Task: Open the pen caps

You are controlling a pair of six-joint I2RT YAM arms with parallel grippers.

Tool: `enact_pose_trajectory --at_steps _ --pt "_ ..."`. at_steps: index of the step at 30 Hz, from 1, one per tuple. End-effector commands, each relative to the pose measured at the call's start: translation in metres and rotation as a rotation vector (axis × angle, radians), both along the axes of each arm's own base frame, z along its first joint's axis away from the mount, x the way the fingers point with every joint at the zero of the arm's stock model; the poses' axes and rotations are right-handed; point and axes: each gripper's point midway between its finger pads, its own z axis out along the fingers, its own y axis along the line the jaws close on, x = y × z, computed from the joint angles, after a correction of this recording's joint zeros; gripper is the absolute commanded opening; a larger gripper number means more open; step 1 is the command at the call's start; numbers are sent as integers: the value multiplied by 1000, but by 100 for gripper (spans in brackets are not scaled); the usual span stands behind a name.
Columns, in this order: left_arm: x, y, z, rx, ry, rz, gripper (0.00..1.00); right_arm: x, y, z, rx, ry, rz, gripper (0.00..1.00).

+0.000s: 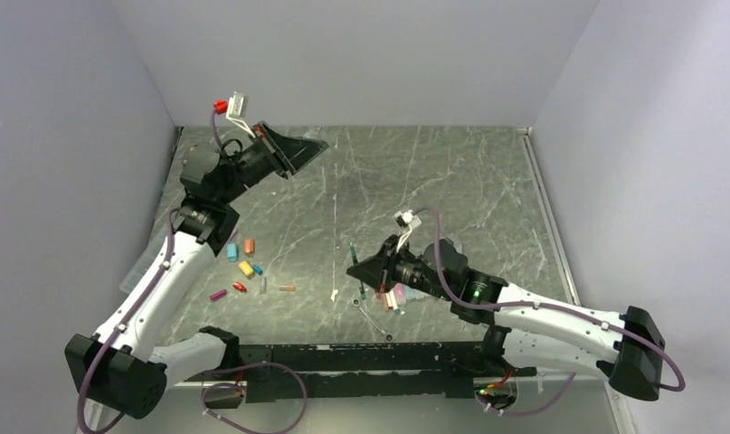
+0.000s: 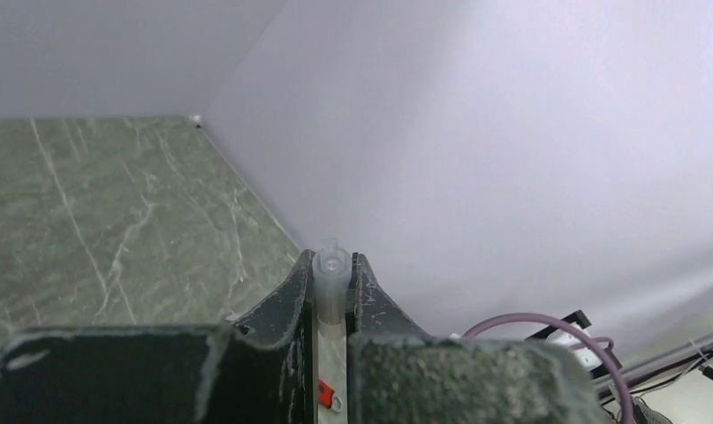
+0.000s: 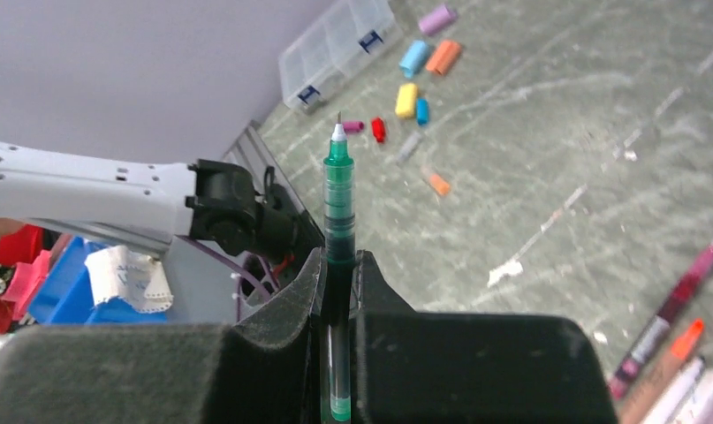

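My left gripper (image 2: 333, 258) is shut on a translucent pen cap (image 2: 332, 281), whose round end pokes out between the fingertips. That gripper (image 1: 308, 150) hangs raised at the back left of the table. Near the table's middle, my right gripper (image 1: 355, 270) is shut on a green pen (image 3: 338, 199). The pen's bare white tip points away from the right gripper (image 3: 338, 256). Several loose pen caps lie on the table: light blue (image 3: 413, 57), orange (image 3: 443, 56), yellow (image 3: 406, 99), red (image 3: 378, 130) and purple (image 3: 437, 18).
More pens (image 3: 662, 322) lie bunched by the right gripper (image 1: 393, 297), with a silver wrench (image 1: 372, 318) just in front. A clear organiser box (image 3: 339, 49) sits at the table's left edge. White walls close in the marble table (image 1: 451, 181) on three sides.
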Motion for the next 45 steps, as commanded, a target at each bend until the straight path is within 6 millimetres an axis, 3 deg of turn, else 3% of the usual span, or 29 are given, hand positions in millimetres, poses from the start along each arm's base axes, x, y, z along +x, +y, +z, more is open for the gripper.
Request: enact_pose_trajectory --at_steps 1,4,8,11,15,20,26,33,38,45 --pt "13 8 15 -13 -12 90 0 12 -22 -4 -25 15 -156 0" --pt "15 9 -31 90 103 102 0 37 -53 -24 -203 25 -348 0" --pt "-10 15 -115 209 294 67 0 60 -111 -67 -555 79 -593 0" --pt "-34 28 -169 261 405 81 0 71 -145 -101 -705 189 -653 0" --pt "-58 40 -203 289 479 102 0 81 -165 -126 -723 272 -651 0" --pt "-75 44 -221 295 512 85 0 90 -162 -150 -807 306 -585 0" --pt "-86 44 -225 285 517 61 0 88 -163 -180 -890 356 -562 0" --pt "-90 46 -226 289 510 64 0 94 -182 -177 -952 347 -632 0" --pt "-90 46 -229 300 511 63 0 99 -199 -186 -998 362 -649 0" --pt "-87 43 -228 299 509 46 0 116 -215 -184 -1030 382 -671 0"
